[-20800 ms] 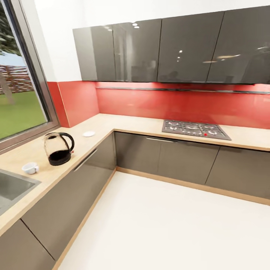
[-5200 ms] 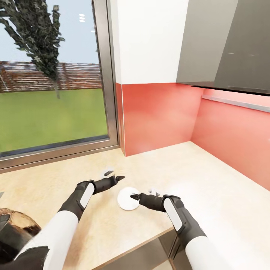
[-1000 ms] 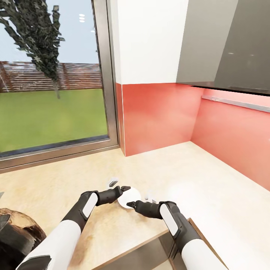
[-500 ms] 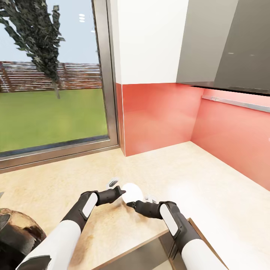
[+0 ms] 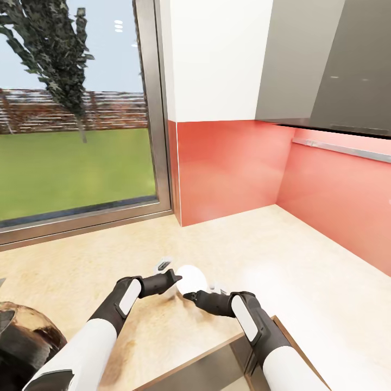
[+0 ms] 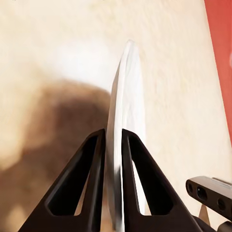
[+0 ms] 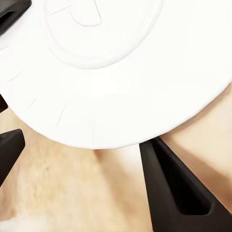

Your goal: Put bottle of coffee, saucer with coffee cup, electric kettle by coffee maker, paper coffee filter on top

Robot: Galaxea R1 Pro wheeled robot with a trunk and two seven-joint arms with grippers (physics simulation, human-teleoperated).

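Observation:
The small white saucer is tilted up on its edge just above the light-wood kitchen countertop. My left gripper is shut on its rim. In the left wrist view the saucer stands edge-on, pinched between the two black fingers. My right gripper is open right beside and below the plate. In the right wrist view the saucer's ribbed underside lies in front of the spread fingers. The electric kettle shows partly at the bottom left corner.
A large window runs behind the counter at the left. The red backsplash forms a corner at the back, with a grey wall cabinet above right. The counter's front edge lies just under my forearms.
In the last second the saucer has stayed tipped up and slightly raised in my left gripper. The right gripper has stayed in place.

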